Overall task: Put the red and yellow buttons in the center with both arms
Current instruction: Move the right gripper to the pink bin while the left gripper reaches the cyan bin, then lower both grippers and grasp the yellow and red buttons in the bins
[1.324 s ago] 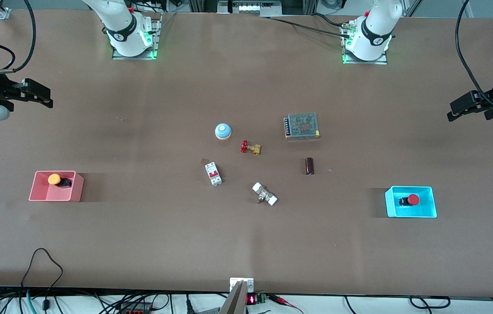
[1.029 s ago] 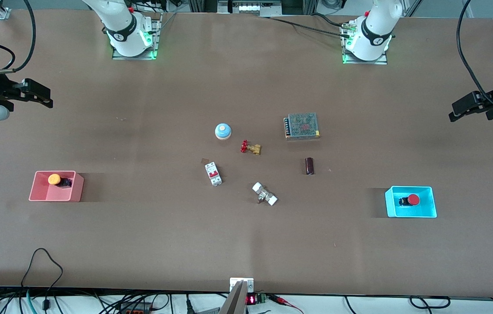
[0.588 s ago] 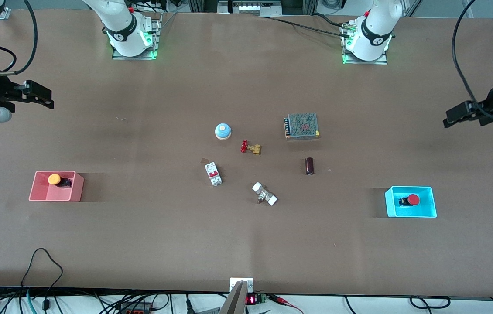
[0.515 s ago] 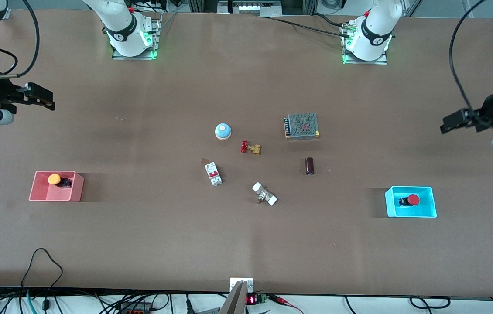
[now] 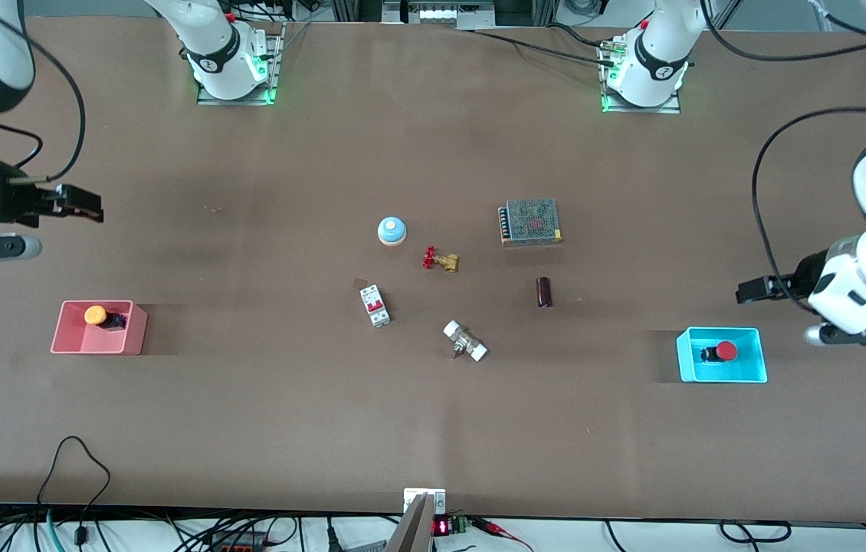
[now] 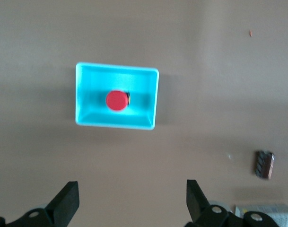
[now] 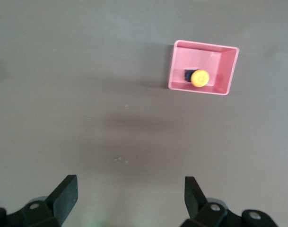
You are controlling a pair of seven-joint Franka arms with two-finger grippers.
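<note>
The red button [image 5: 724, 351] lies in the cyan bin [image 5: 755, 374] toward the left arm's end; it also shows in the left wrist view [image 6: 116, 100]. The yellow button [image 5: 96, 314] lies in the pink bin [image 5: 65, 341] toward the right arm's end; it also shows in the right wrist view [image 7: 199, 77]. My left gripper [image 5: 755, 291] is open and empty, up in the air over bare table beside the cyan bin. My right gripper [image 5: 80, 205] is open and empty, up over bare table beside the pink bin. The center of the table [image 5: 448, 299] holds several other objects.
Around the middle lie a blue-domed bell [image 5: 391, 230], a brass valve with a red handwheel [image 5: 441, 260], a white circuit breaker [image 5: 375, 305], a white fitting [image 5: 464, 341], a dark cylinder [image 5: 544, 291] and a metal power supply [image 5: 530, 221].
The left gripper has swung down toward the cyan bin. The right gripper has shifted a little toward the pink bin. The buttons and bins have not moved.
</note>
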